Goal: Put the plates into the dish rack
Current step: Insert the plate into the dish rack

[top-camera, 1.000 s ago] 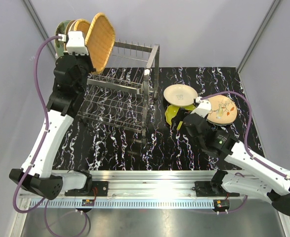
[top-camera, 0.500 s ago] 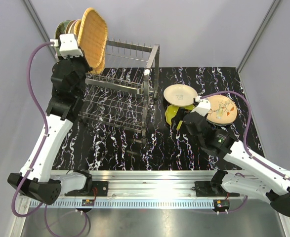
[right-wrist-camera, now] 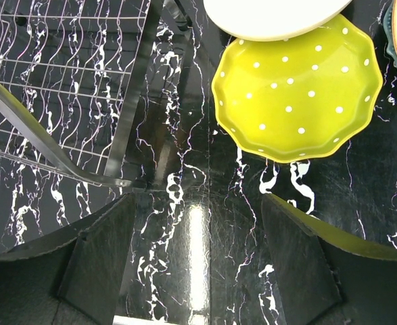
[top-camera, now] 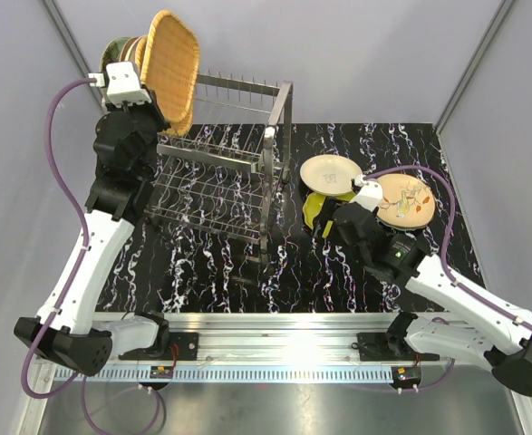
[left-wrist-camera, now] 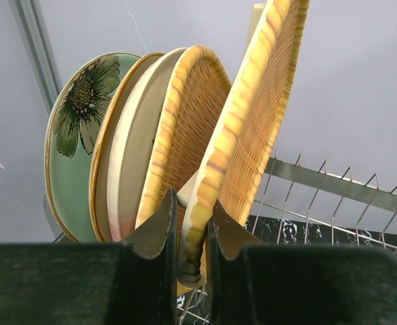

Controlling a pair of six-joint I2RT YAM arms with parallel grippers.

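1. Upper left, over dish rack [top-camera: 220,172] end: left gripper [left-wrist-camera: 190,210] pinching lower rim of wicker plate [left-wrist-camera: 252,135], standing on edge, long axis near upright.
2. Centre right: right gripper [right-wrist-camera: 197,223] spread wide, empty, near flat-lying lime dotted plate [right-wrist-camera: 296,88].

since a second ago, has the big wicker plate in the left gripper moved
Yes. The wicker plate has swung left, away from the dish rack and its tall end frame, and stands more upright.

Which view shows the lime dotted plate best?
Right wrist: the lime plate shows nearly whole, dots and scalloped rim clear, only its far edge under the cream plate. Top external shows a small part; left wrist none.
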